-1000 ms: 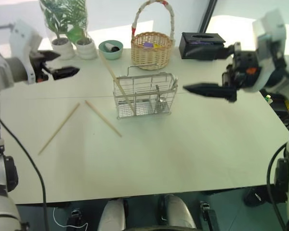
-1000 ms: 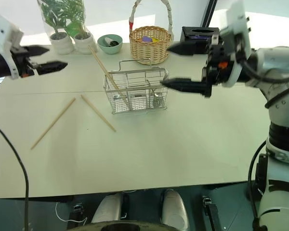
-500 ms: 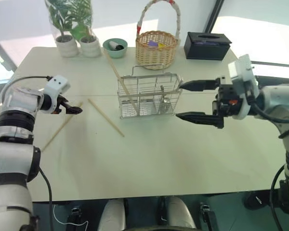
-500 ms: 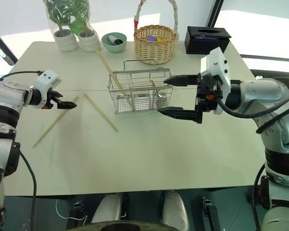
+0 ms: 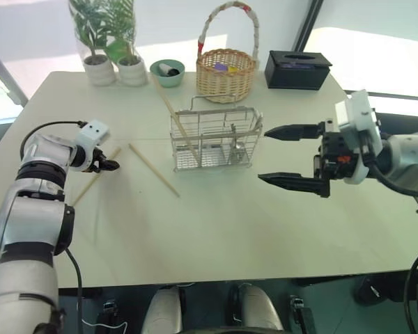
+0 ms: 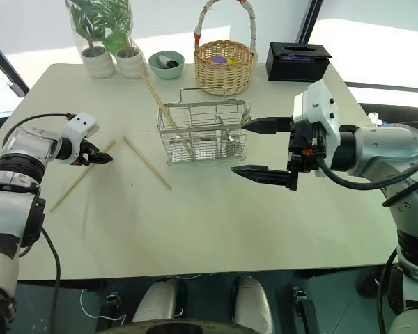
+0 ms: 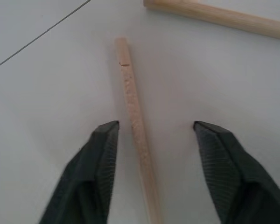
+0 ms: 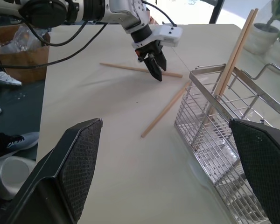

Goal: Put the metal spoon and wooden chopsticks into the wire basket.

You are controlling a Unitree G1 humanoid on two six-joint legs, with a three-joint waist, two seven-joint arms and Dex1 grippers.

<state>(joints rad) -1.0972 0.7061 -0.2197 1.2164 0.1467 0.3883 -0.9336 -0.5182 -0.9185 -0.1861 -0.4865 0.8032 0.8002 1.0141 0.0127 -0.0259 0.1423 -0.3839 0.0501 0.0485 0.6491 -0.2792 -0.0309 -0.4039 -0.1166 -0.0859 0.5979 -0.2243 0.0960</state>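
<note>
The left gripper [image 7: 154, 133] has dropped to the table [image 5: 216, 209], fingers still apart astride 1 chopstick [image 7: 135, 116] left of the wire basket [image 5: 212, 139], ready to pinch; right gripper [image 5: 296, 156] wide open.

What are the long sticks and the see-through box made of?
The chopsticks look like bare, pale wood: up close you see grain and a rough, matte surface. The wire basket looks like thin, shiny silver metal wire, bent into a grid you can see through.
</note>
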